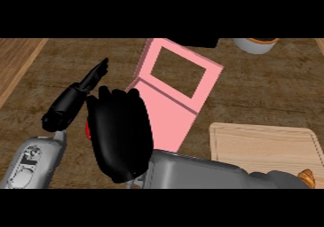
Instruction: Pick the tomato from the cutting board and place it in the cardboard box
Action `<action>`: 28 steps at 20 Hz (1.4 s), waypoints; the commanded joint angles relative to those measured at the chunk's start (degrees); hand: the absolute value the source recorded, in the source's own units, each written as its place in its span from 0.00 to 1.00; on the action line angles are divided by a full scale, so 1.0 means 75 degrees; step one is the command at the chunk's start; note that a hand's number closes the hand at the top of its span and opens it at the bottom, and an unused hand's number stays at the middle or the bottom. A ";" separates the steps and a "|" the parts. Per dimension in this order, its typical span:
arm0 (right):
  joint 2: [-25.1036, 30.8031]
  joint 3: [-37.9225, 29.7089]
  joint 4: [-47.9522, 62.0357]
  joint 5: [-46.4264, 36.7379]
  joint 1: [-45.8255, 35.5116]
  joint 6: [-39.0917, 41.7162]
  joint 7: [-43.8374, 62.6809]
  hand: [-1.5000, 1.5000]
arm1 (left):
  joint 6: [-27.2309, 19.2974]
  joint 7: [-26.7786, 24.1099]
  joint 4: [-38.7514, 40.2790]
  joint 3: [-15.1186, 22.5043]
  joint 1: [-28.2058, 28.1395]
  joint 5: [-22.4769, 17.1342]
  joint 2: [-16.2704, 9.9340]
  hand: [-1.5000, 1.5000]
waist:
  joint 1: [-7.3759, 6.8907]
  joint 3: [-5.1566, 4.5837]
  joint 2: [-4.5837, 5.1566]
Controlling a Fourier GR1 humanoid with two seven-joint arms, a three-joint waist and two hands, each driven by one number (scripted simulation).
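Observation:
The box [180, 73] is pink, with open flaps, and lies at the middle of the counter; one flap runs down toward me. The wooden cutting board [262, 144] sits at the lower right with no tomato showing on it. My right hand [120, 133] reaches across to the left of the box's lower flap, back of the hand toward me, fingers curled. A red sliver of the tomato [88, 131] peeks out at its left edge; the rest is hidden. My left hand [67, 106] rests at the left with its fingers straight, pointing up.
A pale cup [256, 45] with something orange in it stands at the top right. A dark object [198, 42] lies behind the box. An orange item [307, 177] shows at the board's near right corner. A lighter wood strip [13, 66] borders the counter's left side.

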State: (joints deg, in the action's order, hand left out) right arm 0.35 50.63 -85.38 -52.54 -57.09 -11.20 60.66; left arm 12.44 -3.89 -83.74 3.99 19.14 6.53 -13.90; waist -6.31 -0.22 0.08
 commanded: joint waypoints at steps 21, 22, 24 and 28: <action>-0.0046 -0.1013 0.4619 0.4504 -0.1879 0.2062 -0.0712 1.00 | -0.0110 0.0163 -0.0503 -0.0272 -0.0505 0.0057 -0.0031 0.50 | 0.0581 0.0021 0.0026; -0.0046 -0.0944 0.4537 0.4454 -0.1306 0.2077 -0.1079 1.00 | -0.0031 -0.0286 -0.0290 -0.0472 -0.0854 0.0042 -0.0248 0.50 | 0.0667 0.0022 0.0022; -0.0046 -0.1295 0.4888 0.4796 -0.1281 0.2380 -0.2056 0.00 | -0.0144 0.0334 -0.0513 -0.0226 -0.0564 0.0146 0.0001 0.50 | 0.0671 0.0028 0.0038; -0.0044 -0.1333 0.4662 0.4942 -0.1328 0.2134 -0.2893 0.00 | 0.0217 -0.0167 -0.0493 -0.0573 -0.0875 -0.0110 -0.0323 0.50 | 0.0631 0.0026 0.0027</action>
State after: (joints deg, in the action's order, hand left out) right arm 0.23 41.04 -50.57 -17.96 -67.01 4.87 44.10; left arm 12.38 -4.09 -88.12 0.71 13.07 6.51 -15.24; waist -1.48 -0.03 0.27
